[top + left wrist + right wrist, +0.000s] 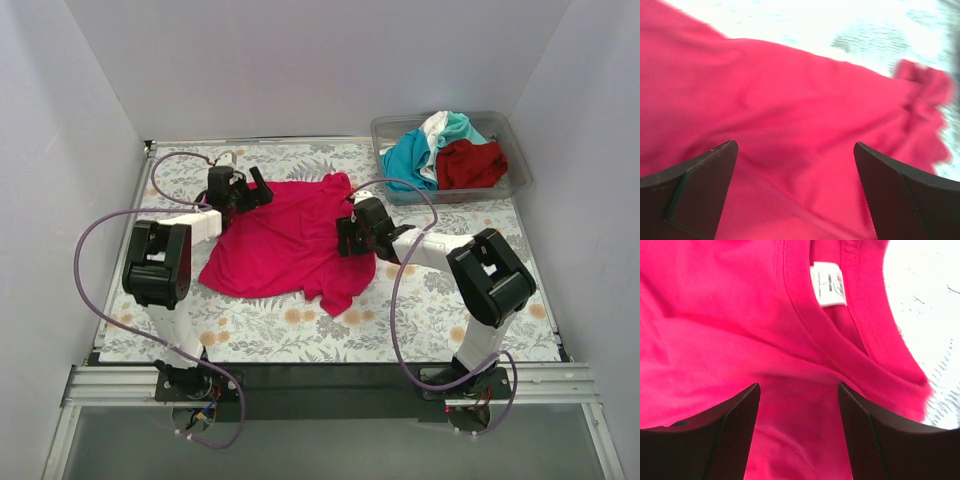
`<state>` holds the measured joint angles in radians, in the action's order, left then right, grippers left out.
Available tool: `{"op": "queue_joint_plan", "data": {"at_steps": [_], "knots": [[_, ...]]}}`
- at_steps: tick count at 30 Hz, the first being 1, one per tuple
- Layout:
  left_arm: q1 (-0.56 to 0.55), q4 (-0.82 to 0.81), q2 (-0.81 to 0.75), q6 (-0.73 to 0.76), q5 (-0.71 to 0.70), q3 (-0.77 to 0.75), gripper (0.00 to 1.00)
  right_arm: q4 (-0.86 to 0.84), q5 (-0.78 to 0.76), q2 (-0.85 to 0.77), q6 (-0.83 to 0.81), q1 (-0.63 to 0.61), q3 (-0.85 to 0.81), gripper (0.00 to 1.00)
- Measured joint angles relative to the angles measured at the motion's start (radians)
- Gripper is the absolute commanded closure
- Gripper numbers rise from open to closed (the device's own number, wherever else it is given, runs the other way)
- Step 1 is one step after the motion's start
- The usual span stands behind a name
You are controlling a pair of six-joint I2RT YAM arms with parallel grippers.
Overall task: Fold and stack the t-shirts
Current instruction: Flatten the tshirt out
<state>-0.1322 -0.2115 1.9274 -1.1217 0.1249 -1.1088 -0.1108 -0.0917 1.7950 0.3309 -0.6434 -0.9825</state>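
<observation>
A magenta-pink t-shirt (290, 245) lies spread and rumpled on the floral table. My left gripper (256, 192) is at its far left edge. In the left wrist view that gripper (795, 144) stands wide open just above the pink cloth (790, 100), with nothing pinched. My right gripper (349, 236) is over the shirt's right side. Its jaws (799, 385) are apart over the cloth, just below the collar and its white label (828, 286). A teal t-shirt (408, 160), a white one (436, 132) and a dark red one (470, 165) sit bundled in the bin.
The clear plastic bin (521, 170) stands at the back right corner. The floral table cover (300, 335) shows bare in front of the shirt. White walls close in the left, back and right sides. Purple cables loop beside both arms.
</observation>
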Motion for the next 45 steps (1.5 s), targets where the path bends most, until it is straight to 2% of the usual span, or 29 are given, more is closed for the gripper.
{"op": "queue_joint_plan", "data": {"at_steps": [4,8,10,13,22,27,36,45], "knots": [[-0.093,-0.023,-0.211,0.026,-0.025,0.103,0.06,0.066,-0.030,-0.097,-0.035,-0.023,0.010,0.42],[-0.239,-0.087,-0.511,0.019,-0.042,0.232,0.06,0.069,-0.048,-0.309,-0.042,-0.084,0.064,0.42],[-0.298,-0.124,-0.645,0.001,-0.039,0.321,0.09,0.066,-0.057,-0.401,-0.031,-0.119,0.101,0.42],[-0.339,-0.120,-0.762,-0.024,-0.043,0.444,0.12,0.074,-0.073,-0.475,-0.006,-0.182,0.170,0.43],[-0.443,0.087,-0.842,-0.103,-0.092,0.628,0.10,0.240,-0.116,-0.536,0.122,-0.384,0.314,0.44],[-0.443,0.123,-0.819,-0.118,-0.146,0.629,0.09,0.239,-0.123,-0.512,0.167,-0.406,0.319,0.46],[-0.443,0.124,-0.698,-0.124,-0.198,0.629,0.07,0.193,-0.126,-0.359,0.198,-0.439,0.317,0.48],[-0.443,0.122,-0.684,-0.124,-0.223,0.629,0.06,0.159,-0.129,-0.318,0.202,-0.444,0.291,0.52]]}}
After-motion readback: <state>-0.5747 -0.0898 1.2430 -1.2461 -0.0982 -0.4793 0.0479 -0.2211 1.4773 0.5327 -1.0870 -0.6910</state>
